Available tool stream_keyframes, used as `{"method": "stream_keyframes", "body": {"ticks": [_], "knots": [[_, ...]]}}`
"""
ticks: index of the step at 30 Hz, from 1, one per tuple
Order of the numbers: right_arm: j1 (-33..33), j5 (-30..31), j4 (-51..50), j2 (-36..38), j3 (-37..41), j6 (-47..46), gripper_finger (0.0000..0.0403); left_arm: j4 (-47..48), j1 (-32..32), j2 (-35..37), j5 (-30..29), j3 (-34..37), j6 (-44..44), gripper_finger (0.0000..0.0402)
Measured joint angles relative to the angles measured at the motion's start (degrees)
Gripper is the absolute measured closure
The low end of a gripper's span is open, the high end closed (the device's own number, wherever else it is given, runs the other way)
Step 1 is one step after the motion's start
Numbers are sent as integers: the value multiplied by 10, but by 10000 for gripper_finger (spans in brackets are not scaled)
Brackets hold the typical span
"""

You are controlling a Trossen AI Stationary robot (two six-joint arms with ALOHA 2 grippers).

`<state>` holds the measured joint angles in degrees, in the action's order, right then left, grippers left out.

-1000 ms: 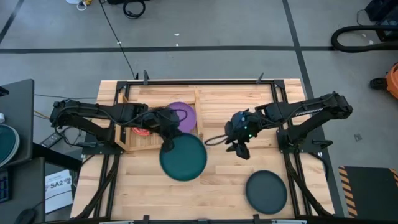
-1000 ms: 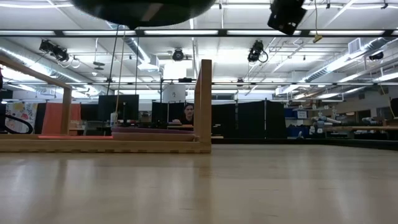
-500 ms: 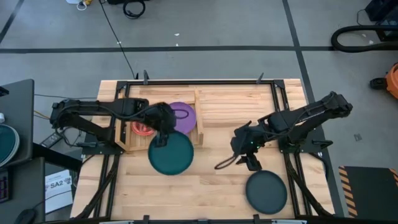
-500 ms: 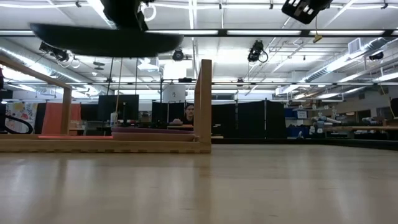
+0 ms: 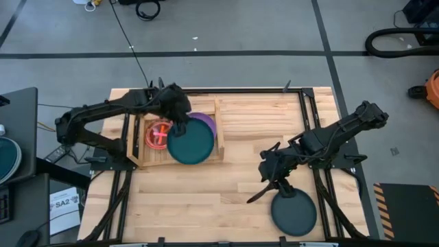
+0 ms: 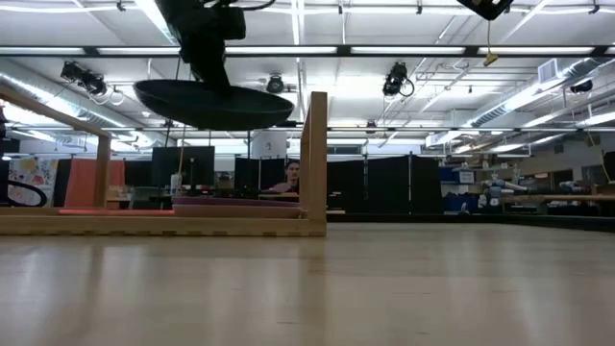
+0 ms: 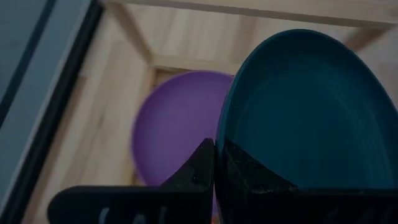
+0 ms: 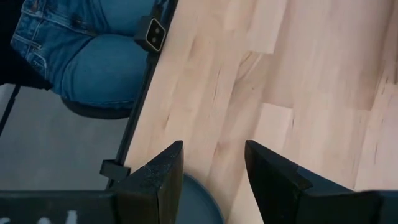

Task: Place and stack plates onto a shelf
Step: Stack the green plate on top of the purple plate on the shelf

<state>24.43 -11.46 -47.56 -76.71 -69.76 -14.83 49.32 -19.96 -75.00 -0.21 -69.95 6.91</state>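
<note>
Above the shelf (image 5: 140, 156), left fingers (image 7: 202, 171) pinch the teal plate's (image 5: 190, 143) rim over the purple plate (image 7: 174, 121).

— Where's the left claw (image 5: 180, 128) now?

— Over the shelf (image 5: 137, 155), at the far edge of a dark teal plate (image 5: 191, 145). That plate hangs above the shelf's right half and covers most of the purple plate (image 5: 206, 122) beneath it; only a purple crescent shows.

— And the shelf's left half?

— A magenta-red plate (image 5: 159, 134) lies there, partly under the arm.

— The right claw (image 5: 276, 180)?

— Well apart from the shelf, on the counter's (image 5: 206, 206) right side, just beside the top edge of a second dark plate (image 5: 293, 213) lying flat near the counter's front edge. I can't make out its fingers from up here.
</note>
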Motion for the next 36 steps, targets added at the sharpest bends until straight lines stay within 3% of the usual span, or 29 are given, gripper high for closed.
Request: {"method": "stream_keyframes", "body": {"ticks": [7,15,22,36], "knots": [[8,0,11,0,0,0,227,-23,-79,-12,0,1,4,383],[10,0,16,0,0,0,225,-37,-133,-75,1,1,15,383],[10,0,17,0,0,0,227,-50,-153,-135,39,1,17,383],[10,0,16,0,0,0,226,-79,-159,-190,42,1,17,383]]}}
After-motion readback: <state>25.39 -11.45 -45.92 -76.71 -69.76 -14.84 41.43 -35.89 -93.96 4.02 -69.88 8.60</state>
